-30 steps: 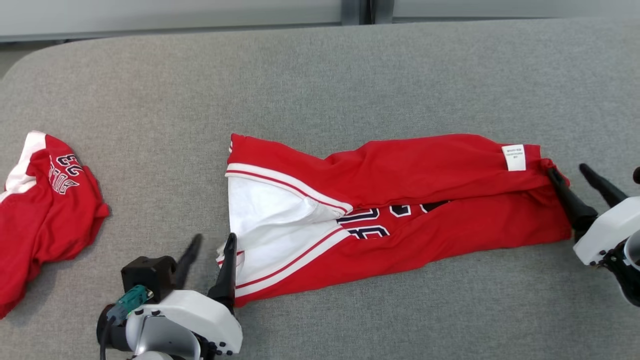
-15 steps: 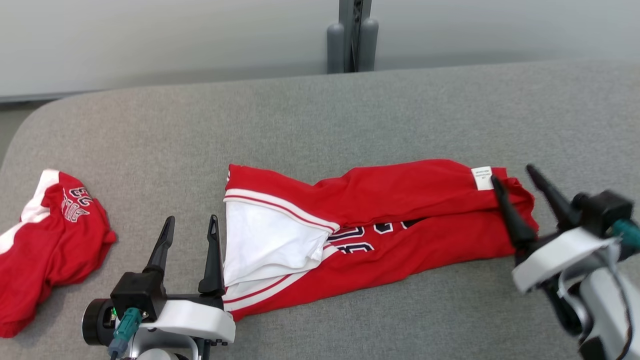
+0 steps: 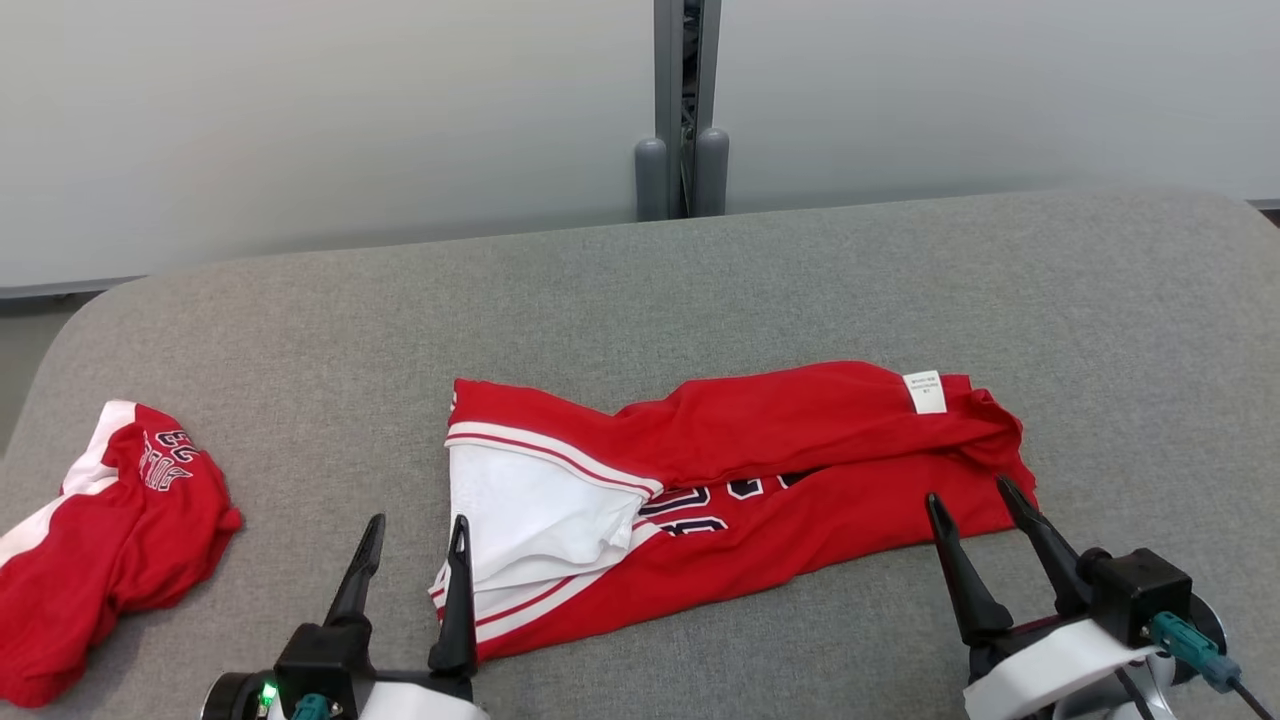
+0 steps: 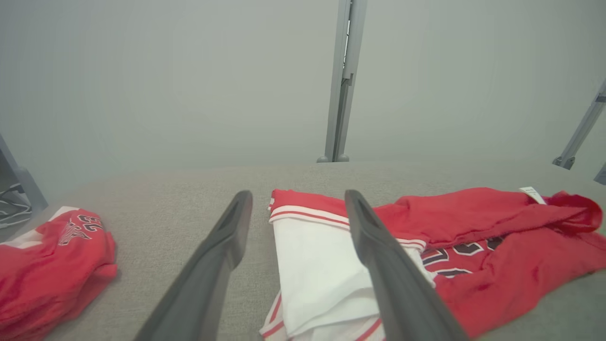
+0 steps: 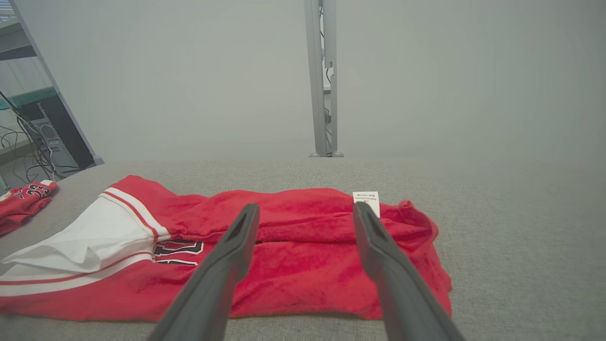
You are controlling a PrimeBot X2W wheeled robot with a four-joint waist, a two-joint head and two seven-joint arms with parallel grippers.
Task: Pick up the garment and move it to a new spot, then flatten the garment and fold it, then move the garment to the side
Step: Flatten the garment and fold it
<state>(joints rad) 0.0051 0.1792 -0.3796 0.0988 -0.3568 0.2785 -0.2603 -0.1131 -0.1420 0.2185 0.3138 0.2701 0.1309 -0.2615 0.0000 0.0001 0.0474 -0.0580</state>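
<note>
- The garment (image 3: 780,470) lay on the grey surface (image 3: 700,280) as a long red strip, folded lengthways, with its upper layer rumpled rather than flat.
- The left gripper (image 3: 418,522) stood at the garment's left end with its jaws spread wide and nothing in them. One finger overlapped the striped hem in the head view, but it was well above the cloth and not touching.
- The right gripper (image 3: 968,490) hovered at the garment's right end, near edge, also wide open and empty.
- Trouble spot one was the white panel (image 3: 520,510), which sagged loose out of the garment's left end. A pinch there looked likely to catch one layer only and peel the fold open on the lift.
- Trouble spot two was the cloth bunched at the garment's right end, just past the label (image 3: 924,391). A grab on that lump would probably carry the creases into the next fold.
- If the two ends rose or travelled unevenly, the strip could twist or sag in its middle.
- Dragging it instead of lifting looked risky, because the felt-like surface would likely grip the cloth and ruck up the underside.
- A second shirt (image 3: 110,540) lay well to the garment's left, so a move that way risked landing on it.
</note>
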